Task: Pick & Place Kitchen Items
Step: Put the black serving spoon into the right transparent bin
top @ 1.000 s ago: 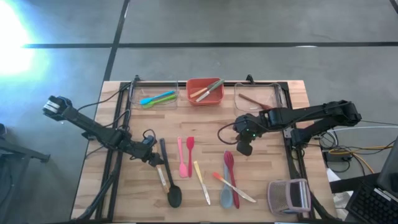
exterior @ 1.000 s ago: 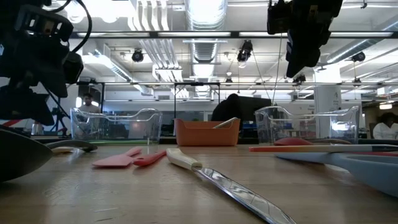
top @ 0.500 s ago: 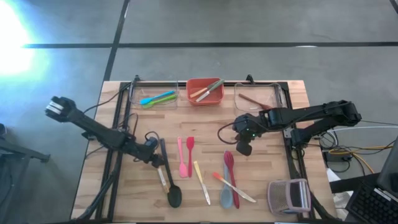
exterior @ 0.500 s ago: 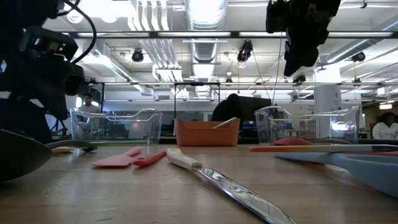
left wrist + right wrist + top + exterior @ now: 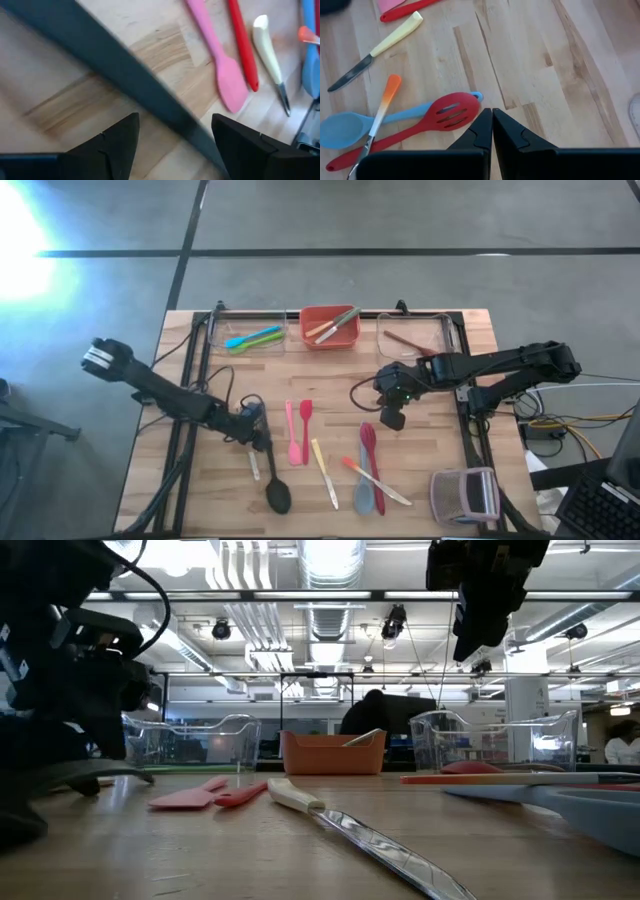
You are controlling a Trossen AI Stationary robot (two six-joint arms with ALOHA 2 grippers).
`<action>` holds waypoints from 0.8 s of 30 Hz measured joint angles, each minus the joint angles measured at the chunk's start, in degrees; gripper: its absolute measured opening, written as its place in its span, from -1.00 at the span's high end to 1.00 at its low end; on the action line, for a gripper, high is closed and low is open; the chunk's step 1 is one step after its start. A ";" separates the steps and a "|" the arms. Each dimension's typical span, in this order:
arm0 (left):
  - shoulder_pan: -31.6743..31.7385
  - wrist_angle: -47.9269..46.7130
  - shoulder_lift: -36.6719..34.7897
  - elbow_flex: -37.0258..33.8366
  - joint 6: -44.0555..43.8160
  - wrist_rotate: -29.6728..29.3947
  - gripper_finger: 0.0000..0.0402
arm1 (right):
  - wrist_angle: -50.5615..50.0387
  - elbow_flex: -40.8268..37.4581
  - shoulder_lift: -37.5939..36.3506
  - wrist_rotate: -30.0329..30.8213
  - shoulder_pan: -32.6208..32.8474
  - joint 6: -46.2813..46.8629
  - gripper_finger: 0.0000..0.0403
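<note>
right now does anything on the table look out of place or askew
Mostly no: loose utensils lie scattered on the wooden table. One oddity is the orange-handled utensil, lying crosswise over the red slotted spoon and blue spoon. Nothing looks spilled or broken.

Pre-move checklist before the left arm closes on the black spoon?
1. Left gripper jaws open: ok.
2. Black spoon handle between the jaws: ok in the left wrist view.
3. Pink spatula and red spatula apart from the spoon: ok.
4. Right gripper shut, empty, over bare wood: ok.
5. Jaws low enough to grip: ok.
</note>
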 joint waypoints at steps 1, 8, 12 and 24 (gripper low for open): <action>0.15 1.02 0.38 0.00 0.32 0.20 -0.27 | 0.02 0.00 0.00 0.02 -0.02 -0.03 0.96; 0.99 4.83 2.62 0.00 1.66 0.78 -0.27 | 0.08 0.00 0.00 0.15 -0.15 -0.39 0.96; 1.21 6.87 4.03 0.04 2.48 0.82 -0.27 | 0.17 0.00 0.00 0.28 -0.15 -0.39 0.96; 1.26 15.20 9.36 0.04 4.30 1.37 -0.27 | 0.22 0.00 0.00 0.62 -0.15 -0.61 0.96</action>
